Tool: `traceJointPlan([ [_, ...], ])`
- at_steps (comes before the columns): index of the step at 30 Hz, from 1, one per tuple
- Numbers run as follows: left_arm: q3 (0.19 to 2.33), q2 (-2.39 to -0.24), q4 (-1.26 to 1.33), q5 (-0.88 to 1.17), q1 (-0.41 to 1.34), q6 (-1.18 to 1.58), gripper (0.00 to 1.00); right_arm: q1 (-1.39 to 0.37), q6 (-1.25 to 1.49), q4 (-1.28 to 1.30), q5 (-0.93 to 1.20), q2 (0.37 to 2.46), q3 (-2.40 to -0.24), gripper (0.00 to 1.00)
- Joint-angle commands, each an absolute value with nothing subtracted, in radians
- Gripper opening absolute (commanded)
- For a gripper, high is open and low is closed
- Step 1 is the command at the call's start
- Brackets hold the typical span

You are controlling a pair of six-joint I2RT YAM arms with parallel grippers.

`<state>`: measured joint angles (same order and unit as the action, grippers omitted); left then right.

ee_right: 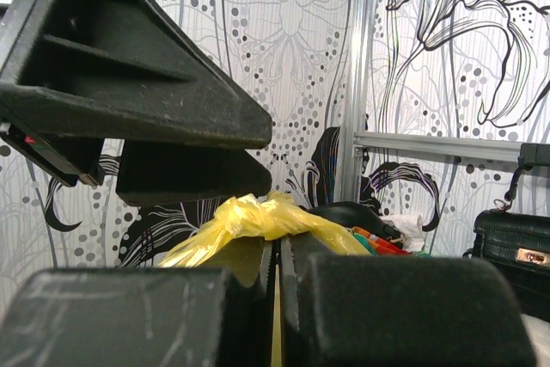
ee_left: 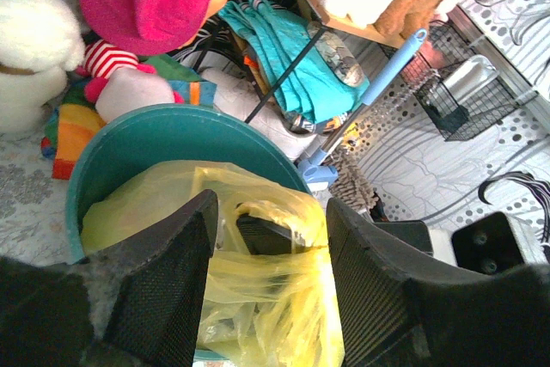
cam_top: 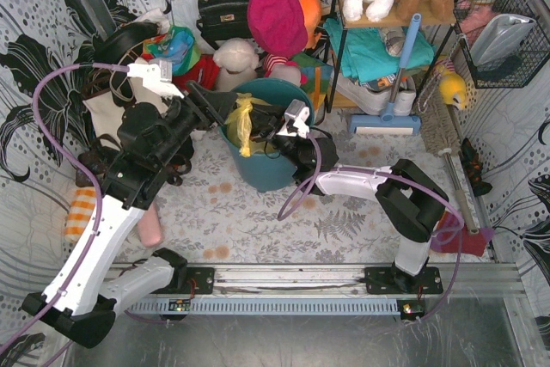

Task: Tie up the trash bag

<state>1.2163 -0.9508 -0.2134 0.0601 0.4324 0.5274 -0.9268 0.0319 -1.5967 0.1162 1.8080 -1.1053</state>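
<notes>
The trash bag (cam_top: 243, 124) is thin yellow plastic sitting in the teal bin (cam_top: 258, 169) at the table's middle back. Its top is gathered into a twisted bunch (ee_right: 258, 215). My right gripper (ee_right: 277, 251) is shut on that plastic, a yellow sliver showing between its pads, and it reaches over the bin rim (cam_top: 268, 132). My left gripper (ee_left: 273, 212) stands open from the left (cam_top: 222, 106), its two fingers (ee_left: 163, 281) on either side of the bag (ee_left: 284, 298) and the right gripper's tip. The bag's contents are hidden.
Soft toys (cam_top: 236, 59), a pink hat (cam_top: 275, 15) and a black handbag (cam_top: 222, 13) crowd behind the bin. A shelf with teal cloth (cam_top: 378, 49) and a blue-handled mop (cam_top: 397, 75) stand to the right. A cream tote (cam_top: 112, 113) lies left; a wire basket (cam_top: 507, 36) hangs right.
</notes>
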Motion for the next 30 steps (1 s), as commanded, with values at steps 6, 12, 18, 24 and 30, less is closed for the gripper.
traceJointPlan([
  [6, 1.244, -0.968, -0.22, 0.039, 0.438, 0.552, 0.5, -0.921, 0.006, -1.69, 0.125, 1.777, -1.121, 0.0],
  [12, 1.243, -0.987, -0.217, 0.07, 0.438, 0.552, 0.47, -0.922, 0.001, -1.69, 0.126, 1.778, -1.121, 0.0],
  [18, 1.241, -0.995, -0.198, 0.091, 0.438, 0.548, 0.3, -0.921, 0.002, -1.69, 0.129, 1.779, -1.121, 0.0],
  [24, 1.238, -0.998, -0.17, 0.125, 0.438, 0.538, 0.01, -0.921, 0.001, -1.69, 0.125, 1.776, -1.113, 0.0],
  [30, 1.218, -0.969, -0.095, 0.139, 0.439, 0.528, 0.0, -0.921, 0.001, -1.692, 0.118, 1.771, -1.103, 0.01],
])
